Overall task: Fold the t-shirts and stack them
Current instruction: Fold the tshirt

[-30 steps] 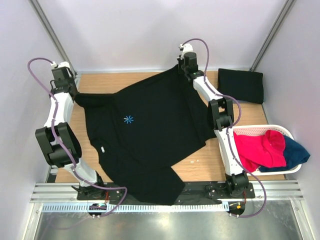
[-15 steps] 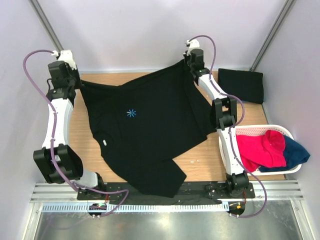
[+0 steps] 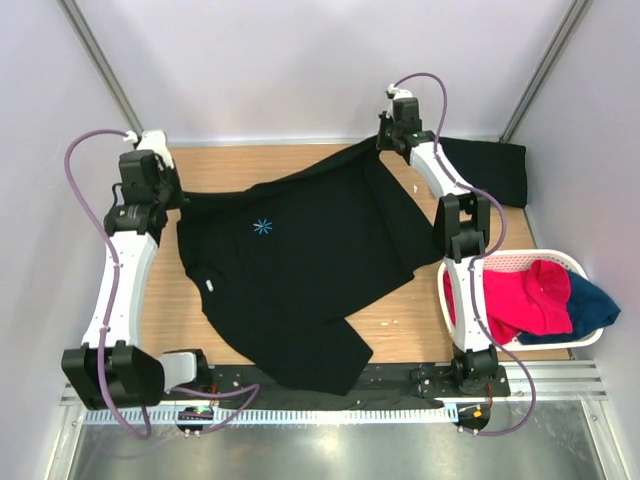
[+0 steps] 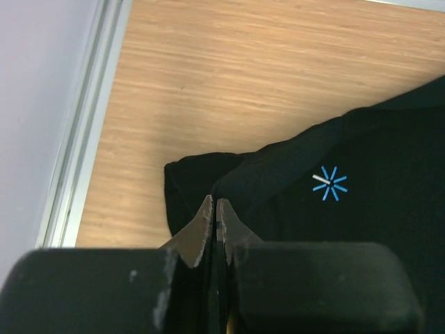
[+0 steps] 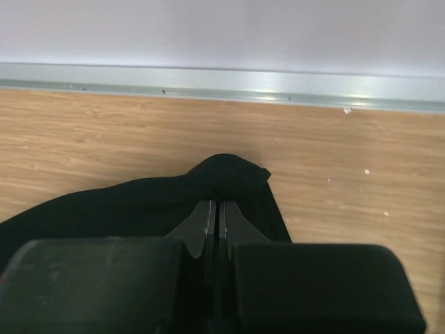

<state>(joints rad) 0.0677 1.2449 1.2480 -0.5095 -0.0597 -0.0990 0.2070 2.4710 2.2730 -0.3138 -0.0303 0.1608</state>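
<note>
a black t-shirt (image 3: 300,270) is spread on the counter (image 3: 400,322), its light-blue starburst mark (image 3: 262,227) facing up. the left end effector (image 3: 172,195) is placed just left of the mark, with its fingers pressed together on a fold of the shirt's edge, as the left wrist view shows. the right end effector (image 3: 383,142) is found beyond and to the right of the mark, also pinched shut on a small hump of the cloth. which part of the garment is held there cannot be told for sure; it is probably a shoulder or sleeve.

the edge held between the two pinches is drawn as a slanted line passing just beyond the mark, lower on the left and farther back on the right. from that line the body of the shirt trails toward the arm bases, so its long axis runs from the mark diagonally to the near edge, where cloth overhangs.

a folded black t-shirt (image 3: 492,172) lies well right of the mark, nearer the right arm. a white basket (image 3: 572,262) with red and blue cloth sits farther right and nearer.

the step is judged to be laying the shirt flat before folding.
</note>
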